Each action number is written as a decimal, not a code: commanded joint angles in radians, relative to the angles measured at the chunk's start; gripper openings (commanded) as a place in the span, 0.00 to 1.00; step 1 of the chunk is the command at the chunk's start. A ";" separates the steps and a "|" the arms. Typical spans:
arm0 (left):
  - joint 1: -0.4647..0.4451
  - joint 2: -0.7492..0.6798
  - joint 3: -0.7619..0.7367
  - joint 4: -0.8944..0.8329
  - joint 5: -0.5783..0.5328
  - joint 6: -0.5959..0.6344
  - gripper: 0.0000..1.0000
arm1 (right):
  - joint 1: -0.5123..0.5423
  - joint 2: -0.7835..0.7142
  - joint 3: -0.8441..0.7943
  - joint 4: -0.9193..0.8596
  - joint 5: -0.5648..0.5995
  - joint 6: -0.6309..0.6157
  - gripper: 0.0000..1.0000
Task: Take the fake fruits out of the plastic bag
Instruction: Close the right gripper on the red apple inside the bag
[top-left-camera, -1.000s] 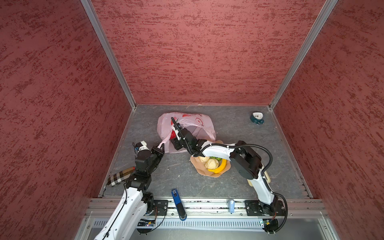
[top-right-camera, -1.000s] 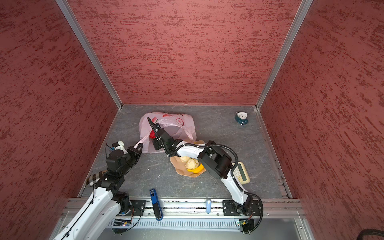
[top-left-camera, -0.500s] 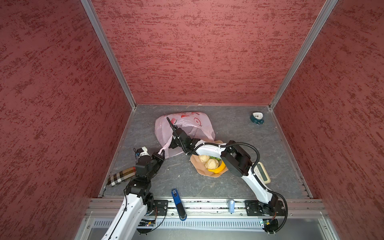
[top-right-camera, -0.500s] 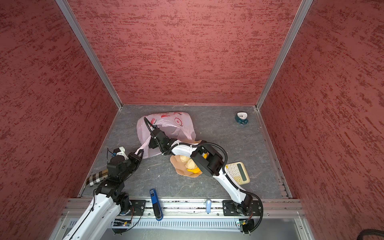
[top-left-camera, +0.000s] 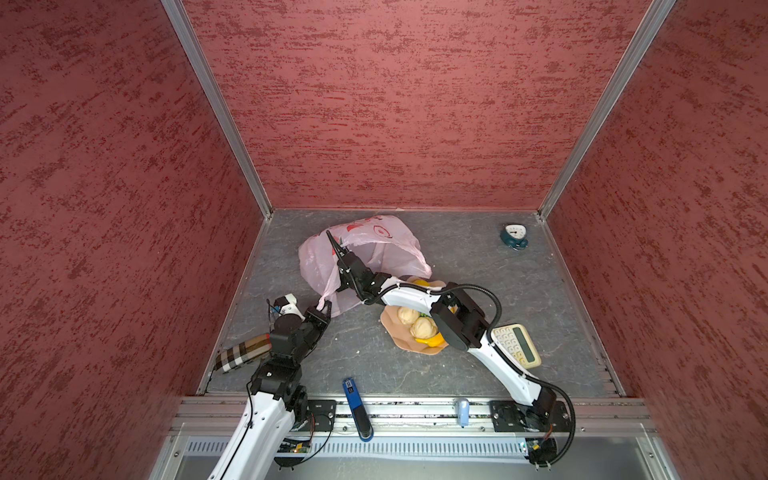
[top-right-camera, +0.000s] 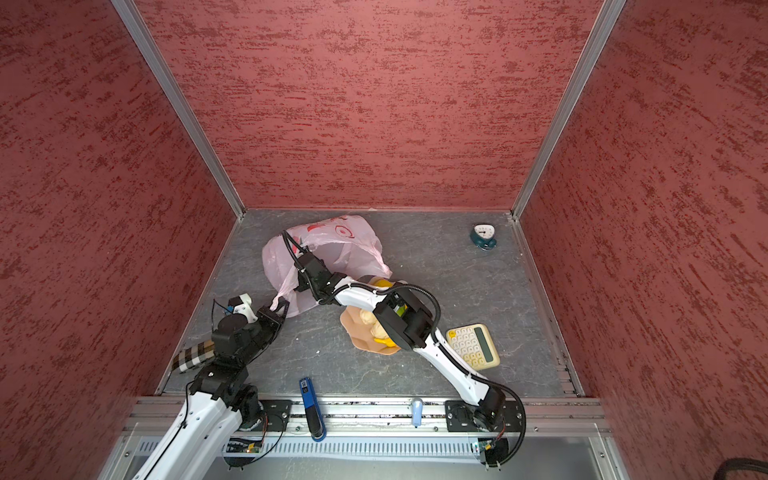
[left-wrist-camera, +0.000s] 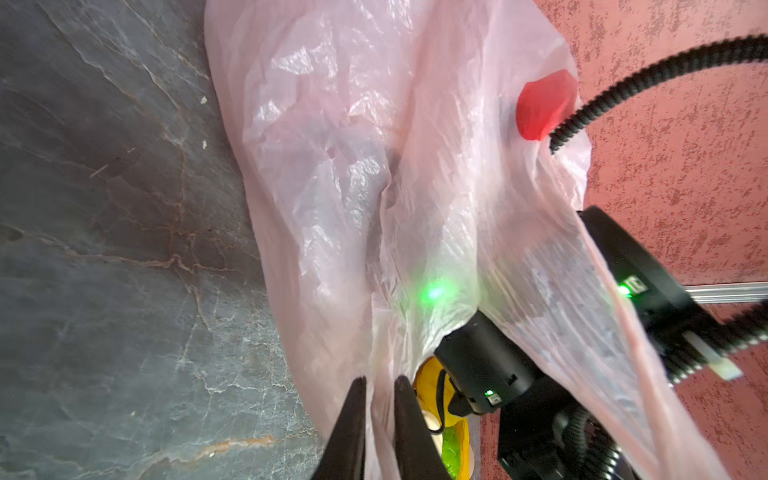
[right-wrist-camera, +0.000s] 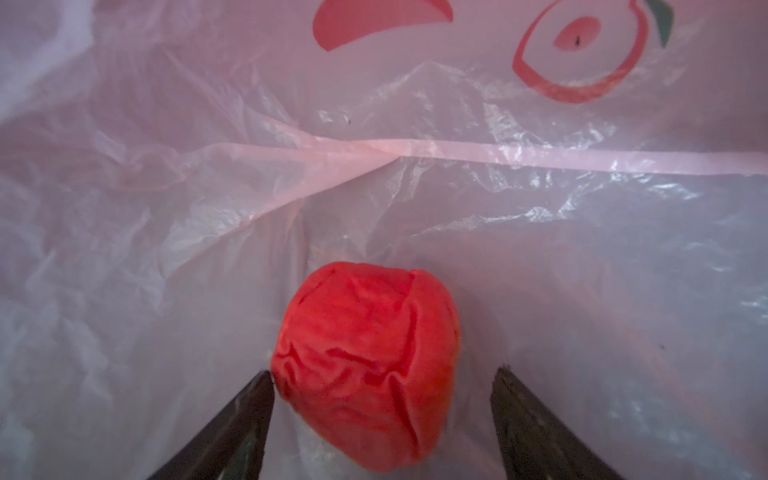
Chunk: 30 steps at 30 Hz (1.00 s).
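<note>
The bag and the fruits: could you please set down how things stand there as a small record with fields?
bag: lying on the floor, crumpled
red fruit: in the bag, not gripped
left pincer: shut on the bag's handle
right pincer: open, inside the bag, jaws either side of the red fruit
bowl: holds two beige balls and a banana

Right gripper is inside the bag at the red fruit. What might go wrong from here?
1. The red fruit sits nearer one finger of the open right gripper; closing may nudge it aside.
2. Crinkled film of the plastic bag lies all around and could get pinched too.
3. The left gripper pinches only a thin strip of bag; it may slip.
</note>
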<state>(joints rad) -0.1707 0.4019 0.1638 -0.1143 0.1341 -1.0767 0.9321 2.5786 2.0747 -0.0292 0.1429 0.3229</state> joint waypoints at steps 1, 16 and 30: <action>-0.006 -0.029 -0.024 -0.031 0.024 0.008 0.15 | -0.008 0.026 0.047 -0.015 -0.005 0.012 0.83; -0.006 -0.108 -0.043 -0.105 0.030 -0.015 0.15 | -0.022 0.099 0.147 -0.024 -0.050 0.014 0.61; -0.004 -0.091 -0.034 -0.096 0.010 -0.024 0.15 | -0.032 -0.053 -0.069 0.082 -0.078 -0.005 0.29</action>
<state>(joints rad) -0.1707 0.3065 0.1287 -0.2100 0.1551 -1.0958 0.9085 2.5984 2.0686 0.0311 0.0906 0.3244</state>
